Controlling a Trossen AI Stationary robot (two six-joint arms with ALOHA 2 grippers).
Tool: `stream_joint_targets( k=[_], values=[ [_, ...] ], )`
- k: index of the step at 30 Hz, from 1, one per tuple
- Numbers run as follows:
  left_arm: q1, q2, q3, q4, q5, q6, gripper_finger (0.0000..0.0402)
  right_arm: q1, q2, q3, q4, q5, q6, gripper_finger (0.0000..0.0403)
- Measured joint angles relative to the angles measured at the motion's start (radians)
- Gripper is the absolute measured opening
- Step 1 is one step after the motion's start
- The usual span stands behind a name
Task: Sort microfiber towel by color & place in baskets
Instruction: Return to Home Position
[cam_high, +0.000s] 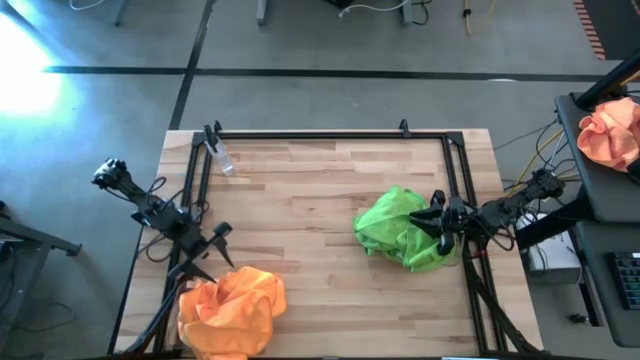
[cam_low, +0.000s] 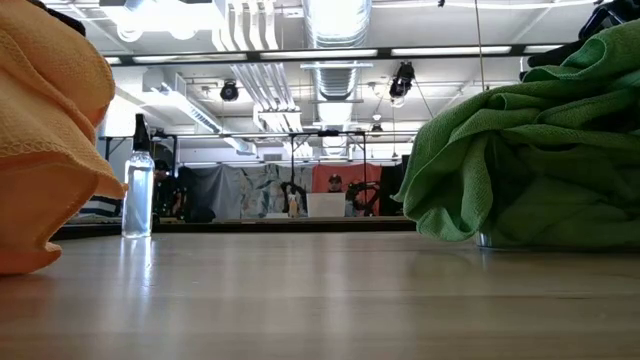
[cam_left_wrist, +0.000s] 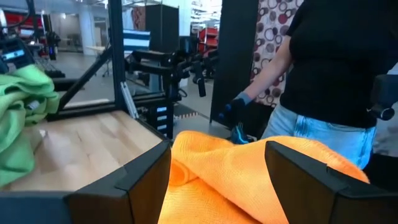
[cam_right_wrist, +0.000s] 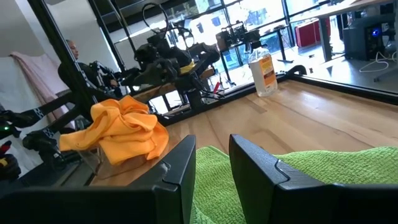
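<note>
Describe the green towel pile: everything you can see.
The green towels form a crumpled heap of lime, fuzzy microfiber in loose folds, bunched so that single cloths can't be counted. The heap sits on the right side of the table and spills over a clear bin, whose base just shows beneath it in the low view. The right claw, nearly shut, hangs at the heap's right edge just above the cloth; contact can't be confirmed.
</note>
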Motion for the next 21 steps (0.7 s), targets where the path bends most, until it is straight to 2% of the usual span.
stream_joint_targets(
  k=[21],
  values=[
    [0.015,-0.059,-0.045,0.023,-0.002,0.062,0.0244,0.000,0.000,0.000,0.003,0.000,0.000,0.0091]
  ],
)
